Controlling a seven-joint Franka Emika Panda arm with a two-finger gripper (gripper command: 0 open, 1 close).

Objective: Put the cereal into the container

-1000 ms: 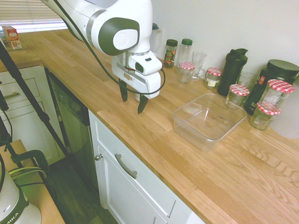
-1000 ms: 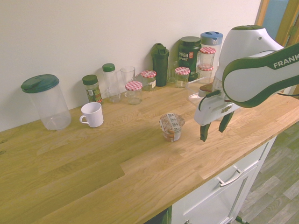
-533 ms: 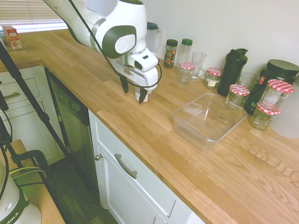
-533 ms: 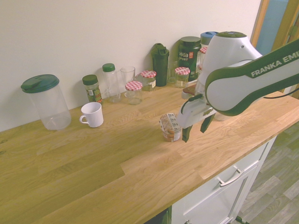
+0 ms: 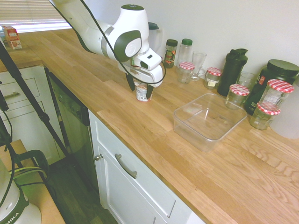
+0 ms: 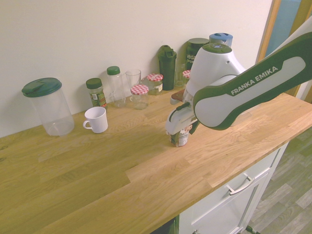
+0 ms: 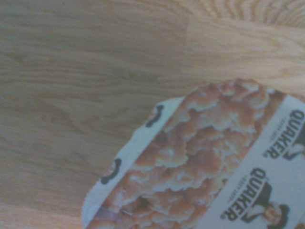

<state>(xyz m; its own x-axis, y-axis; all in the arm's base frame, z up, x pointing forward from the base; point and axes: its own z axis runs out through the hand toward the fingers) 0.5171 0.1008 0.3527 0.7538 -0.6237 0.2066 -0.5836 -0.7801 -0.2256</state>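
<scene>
The cereal is a small cup with a crinkled printed lid, standing upright on the wooden counter. My gripper has come down over it and is open, with one dark finger on each side of the cup and a little gap still showing. From the other side the cereal shows just below my gripper. The wrist view looks straight down on the cereal lid, close and off to one side. The container, a wide clear square tub, stands apart from the cup further along the counter.
Against the wall stand jars with red-checkered lids, a black shaker bottle, a drinking glass and spice bottles. A white mug and a green-lidded clear pitcher stand on the cup's other side. The counter's front edge runs nearby.
The arm has swung toward the wall and come down. The open fingers, which hung beside and above the cup, now straddle it. The cup has not moved.
</scene>
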